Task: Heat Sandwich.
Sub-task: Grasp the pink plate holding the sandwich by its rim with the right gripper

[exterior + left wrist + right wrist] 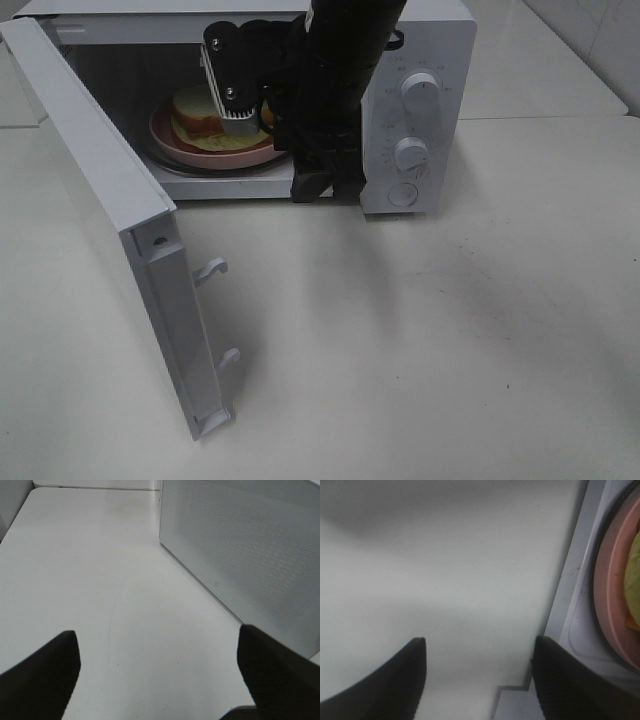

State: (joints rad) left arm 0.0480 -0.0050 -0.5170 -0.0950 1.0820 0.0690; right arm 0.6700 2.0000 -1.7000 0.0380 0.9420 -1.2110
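Note:
The sandwich (195, 115), white bread with brown crust and a yellow-green filling, lies on a round pink plate (175, 145) inside the open microwave (440, 60). My right arm hangs in front of the oven's opening and hides the plate's right side. Its gripper (330, 188) points down at the oven's front sill, open, with nothing between its fingers. The right wrist view shows that gripper (480, 647) over the table beside the sill, with the plate (610, 590) and a bit of filling (632, 580) at the edge. My left gripper (157, 635) is open over bare table.
The microwave door (100, 180) swings far out to the front left, its latch hooks facing right. Two knobs (421, 92) and a button (403, 194) sit on the right panel. A perforated side wall of the microwave (240, 555) stands close to the left gripper.

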